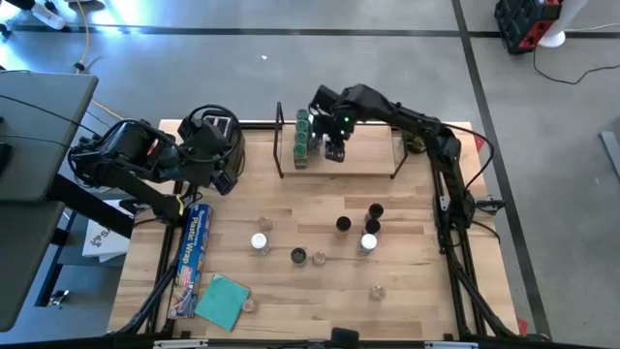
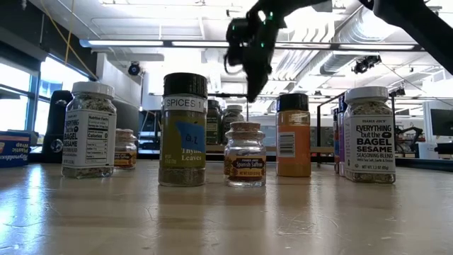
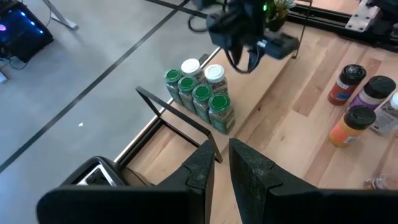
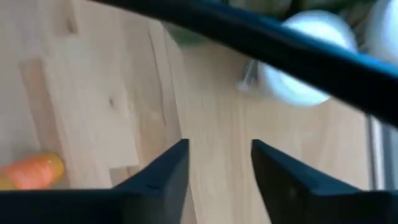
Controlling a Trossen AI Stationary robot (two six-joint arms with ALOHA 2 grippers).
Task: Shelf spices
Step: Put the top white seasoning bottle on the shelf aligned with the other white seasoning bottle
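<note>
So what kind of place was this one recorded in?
Probably a robotics lab or workshop, not a kitchen: bare grey concrete floor around the light-wood butcher-block table, exposed ceiling ducts overhead, and spice jars staged beside a low wooden shelf with black metal end frames.

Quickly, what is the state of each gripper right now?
Left gripper: shut, holding nothing, near the toaster.
Right gripper: open, empty, above the shelf.
</note>
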